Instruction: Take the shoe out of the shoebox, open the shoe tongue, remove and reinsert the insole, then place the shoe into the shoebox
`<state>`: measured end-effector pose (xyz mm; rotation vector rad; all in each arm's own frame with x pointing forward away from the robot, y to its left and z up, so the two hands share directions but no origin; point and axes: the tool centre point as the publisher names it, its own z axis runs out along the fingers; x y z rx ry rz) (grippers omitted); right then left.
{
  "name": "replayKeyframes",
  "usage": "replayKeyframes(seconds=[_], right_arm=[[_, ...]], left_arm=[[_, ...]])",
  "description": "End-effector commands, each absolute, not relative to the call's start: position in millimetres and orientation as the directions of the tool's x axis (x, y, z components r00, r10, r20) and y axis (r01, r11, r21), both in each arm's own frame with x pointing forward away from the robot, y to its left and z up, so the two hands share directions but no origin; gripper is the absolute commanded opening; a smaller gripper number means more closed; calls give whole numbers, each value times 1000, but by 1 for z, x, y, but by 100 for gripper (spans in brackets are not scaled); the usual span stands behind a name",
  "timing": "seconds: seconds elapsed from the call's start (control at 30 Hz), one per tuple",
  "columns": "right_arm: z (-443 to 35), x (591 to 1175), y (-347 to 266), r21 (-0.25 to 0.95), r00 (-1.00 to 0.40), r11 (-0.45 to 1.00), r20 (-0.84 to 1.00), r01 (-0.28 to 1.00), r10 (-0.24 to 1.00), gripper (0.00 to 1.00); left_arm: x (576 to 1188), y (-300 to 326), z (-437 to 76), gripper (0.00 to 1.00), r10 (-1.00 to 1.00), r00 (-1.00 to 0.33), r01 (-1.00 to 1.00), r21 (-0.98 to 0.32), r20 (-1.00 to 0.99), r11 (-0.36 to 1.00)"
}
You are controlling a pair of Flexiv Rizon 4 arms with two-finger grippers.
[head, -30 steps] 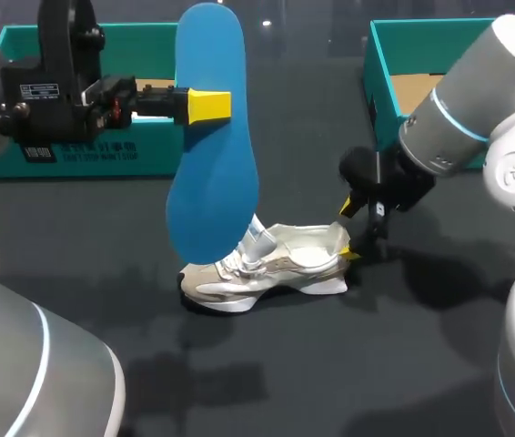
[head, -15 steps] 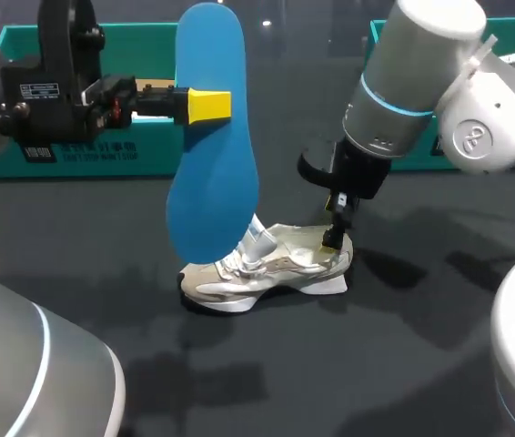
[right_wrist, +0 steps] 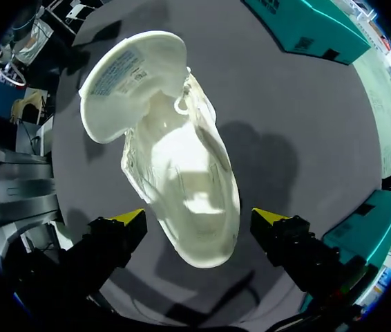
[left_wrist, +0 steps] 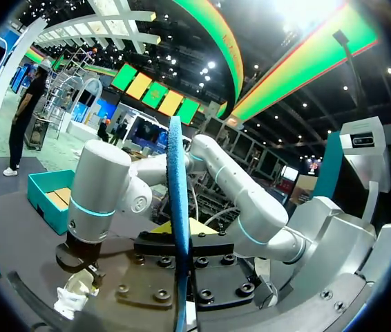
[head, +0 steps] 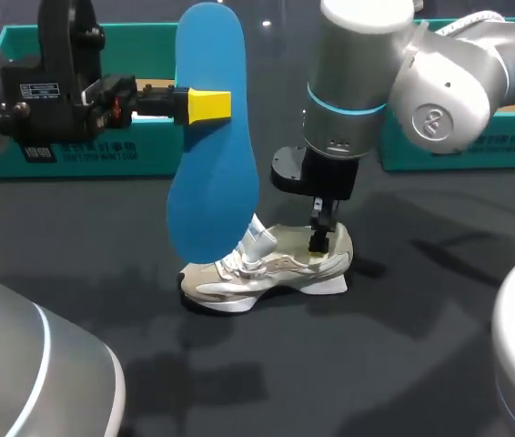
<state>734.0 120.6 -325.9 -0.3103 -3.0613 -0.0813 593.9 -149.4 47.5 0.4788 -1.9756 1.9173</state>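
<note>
Dark desk (head: 376,364) carries the white shoe (head: 271,269) on its sole with the tongue open, the right gripper (right_wrist: 199,217) over its heel with fingers spread apart, not touching it, while the left gripper (head: 207,106) is clamped on the blue insole (head: 210,155), held on end in the air.

Front of shoe (head: 276,269) partly behind blue insole (head: 210,137) — shoebox (head: 144,153) half behind left arm (head: 62,64)
</note>
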Motion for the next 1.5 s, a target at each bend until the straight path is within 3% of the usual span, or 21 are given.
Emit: replayKeyframes(seconds=[0.03,0.5,1.0,1.17,1.33,1.4,1.5], right_arm=[[-328,736,127,17,-978,979,57,202,201,100],[-351,767,150,-3,-986,989,78,146,145,100],[-384,760,151,32,-982,989,128,142,137,98],[-392,758,152,41,-982,990,140,137,130,71],[-397,757,154,38,-980,991,157,129,122,34],[-398,756,155,31,-979,992,164,124,117,0],[-399,755,156,25,-979,993,171,116,110,0]], left_arm=[[595,-151,47,0,0,-883,-468,-883,469,29],[595,-151,47,0,0,-883,-468,-883,469,29],[595,-151,47,0,0,-883,-468,-883,469,29],[595,-151,47,0,0,-883,-468,-883,469,29],[595,-151,47,0,0,-883,-468,-883,469,29],[595,-151,47,0,0,-883,-468,-883,469,29],[595,-151,47,0,0,-883,-468,-883,469,29]])
